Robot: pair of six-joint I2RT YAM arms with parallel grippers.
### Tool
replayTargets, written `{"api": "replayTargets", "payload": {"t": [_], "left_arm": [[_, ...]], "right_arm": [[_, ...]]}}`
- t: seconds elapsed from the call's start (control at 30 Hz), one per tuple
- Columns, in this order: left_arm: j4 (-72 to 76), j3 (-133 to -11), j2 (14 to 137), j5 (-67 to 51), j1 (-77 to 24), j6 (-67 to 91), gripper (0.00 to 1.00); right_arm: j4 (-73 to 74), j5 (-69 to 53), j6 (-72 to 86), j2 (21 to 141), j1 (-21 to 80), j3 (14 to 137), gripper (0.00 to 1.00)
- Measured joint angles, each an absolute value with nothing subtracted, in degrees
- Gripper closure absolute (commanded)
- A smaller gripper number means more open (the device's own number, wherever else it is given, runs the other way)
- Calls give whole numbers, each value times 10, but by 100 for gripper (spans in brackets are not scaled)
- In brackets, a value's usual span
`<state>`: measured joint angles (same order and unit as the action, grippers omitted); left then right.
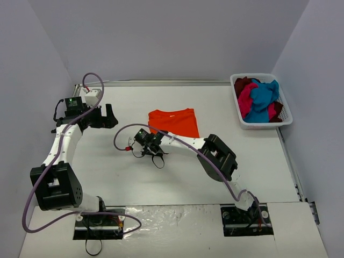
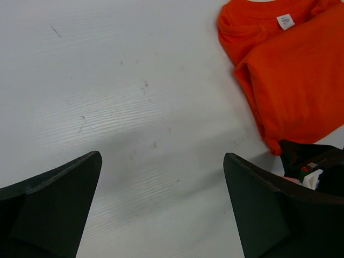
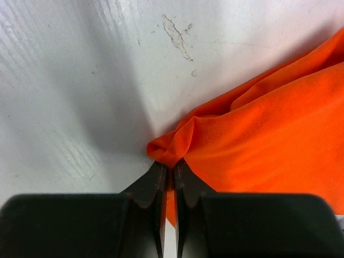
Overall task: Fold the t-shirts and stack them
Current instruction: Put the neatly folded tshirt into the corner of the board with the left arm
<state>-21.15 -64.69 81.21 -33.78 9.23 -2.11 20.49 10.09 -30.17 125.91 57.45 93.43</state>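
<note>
Right gripper (image 3: 167, 169) pinched a corner of the orange t-shirt (image 3: 269, 129), jaws nearly together; left gripper (image 2: 162, 161) spread wide above table (image 2: 107, 80).

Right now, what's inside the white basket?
Crumpled shirts fill the basket: a teal shirt on top, a pink shirt and dark red shirt beside it. The basket floor and anything beneath them are covered.

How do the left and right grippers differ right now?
The left gripper is wide open; the right gripper is shut on the orange t-shirt. The left hangs over the table beside the shirt, holding nothing; the right pinches a bunched edge of it. Both have dark fingers.
</note>
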Motion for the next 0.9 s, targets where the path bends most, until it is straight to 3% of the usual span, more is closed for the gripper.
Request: {"api": "replayTargets", "payload": {"t": [0.37,0.67,0.9], "left_arm": [[-213,-643,922,-504,94,80,6],[-94,-591,1027,-598,70,242,6],[80,-562,1081,-623,14,395,6]], "right_arm": [[242,102,-302,1259,575,964,100],[266,116,-302,1253,573,986,100],[285,117,-302,1253,573,1015,100]]}}
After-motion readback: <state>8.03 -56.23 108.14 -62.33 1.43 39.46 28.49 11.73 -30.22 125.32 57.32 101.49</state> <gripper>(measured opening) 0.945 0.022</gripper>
